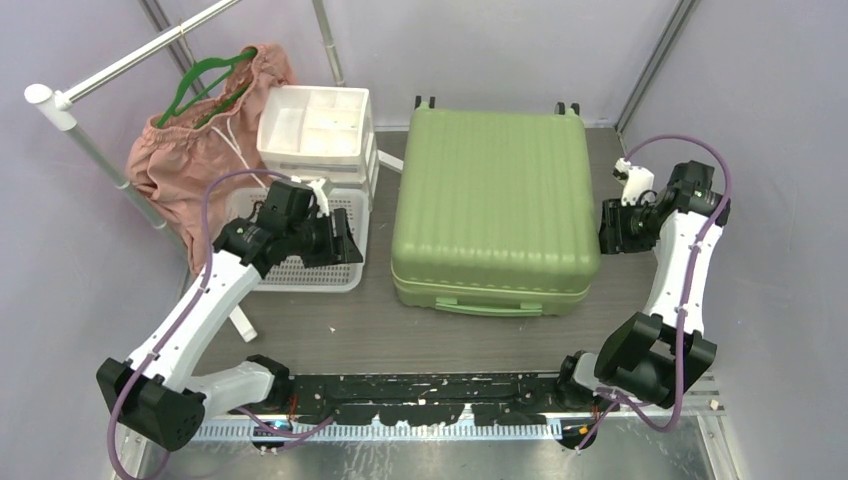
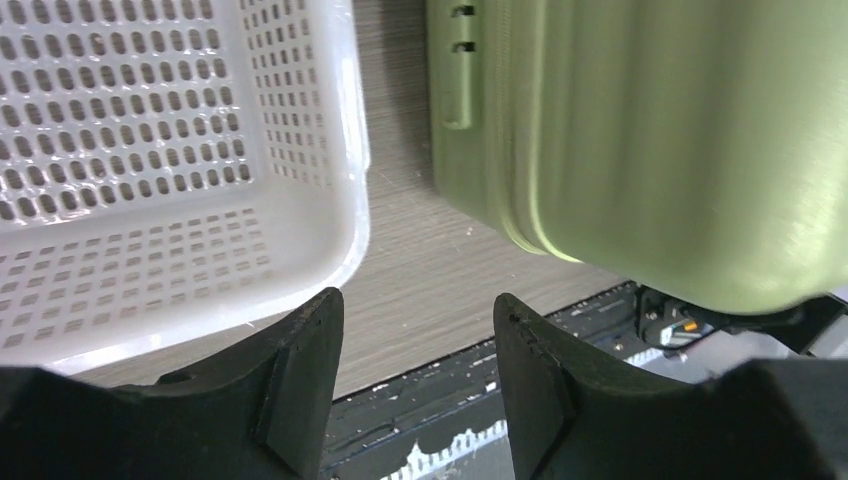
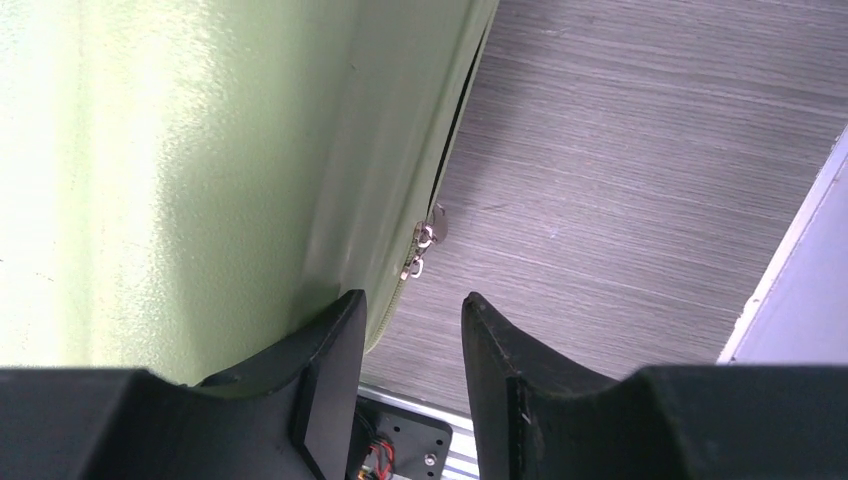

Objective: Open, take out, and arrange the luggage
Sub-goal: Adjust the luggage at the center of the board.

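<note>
The light-green ribbed luggage (image 1: 495, 200) lies flat and closed in the middle of the table, handle side toward the arms. My left gripper (image 1: 347, 243) hovers over the white basket's right edge, left of the luggage (image 2: 650, 130). Its jaws (image 2: 418, 300) are open and hold nothing. My right gripper (image 1: 603, 230) is at the luggage's right side, open and empty (image 3: 412, 297). Just ahead of its left finger (image 3: 330, 340), two metal zipper pulls (image 3: 420, 250) hang on the seam of the luggage (image 3: 150, 150). Above the pulls the seam shows a dark gap.
A white perforated basket (image 1: 300, 275) (image 2: 340, 150) stands left of the luggage. Behind it is a white drawer unit (image 1: 315, 125). A pink garment (image 1: 190, 160) on a green hanger (image 1: 205, 85) hangs from a white rail (image 1: 130, 60) at the far left.
</note>
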Available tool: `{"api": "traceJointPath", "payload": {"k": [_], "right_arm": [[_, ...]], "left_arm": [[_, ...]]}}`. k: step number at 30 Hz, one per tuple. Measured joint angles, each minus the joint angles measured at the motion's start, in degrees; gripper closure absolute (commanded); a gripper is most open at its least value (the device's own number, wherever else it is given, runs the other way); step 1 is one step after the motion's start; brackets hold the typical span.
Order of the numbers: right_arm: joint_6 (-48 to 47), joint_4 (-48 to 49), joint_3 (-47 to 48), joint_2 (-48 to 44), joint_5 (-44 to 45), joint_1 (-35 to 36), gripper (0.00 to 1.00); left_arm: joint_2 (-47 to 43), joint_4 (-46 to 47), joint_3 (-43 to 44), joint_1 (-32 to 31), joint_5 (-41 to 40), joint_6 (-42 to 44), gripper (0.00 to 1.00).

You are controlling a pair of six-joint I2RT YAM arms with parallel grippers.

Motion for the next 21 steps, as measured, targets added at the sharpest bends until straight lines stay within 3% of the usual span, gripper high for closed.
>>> {"api": "traceJointPath", "payload": {"k": [12, 17, 21], "right_arm": [[-0.98, -5.97, -2.99, -5.97, 1.49, 17.51, 0.53], [-1.79, -8.74, -2.93, -7.58, 1.70, 19.08, 0.51], [-5.64, -12.37, -2.56, -9.03, 1.05, 19.39, 0.42]], "left_arm": [[-2.64, 0.04, 5.49, 0.00, 3.28, -0.31, 0.47], [-4.11, 1.51, 6.69, 0.00, 3.72, -0.33, 0.47], [-5.57, 5.09, 6.03, 0.00, 6.36, -0.57, 0.46]]}}
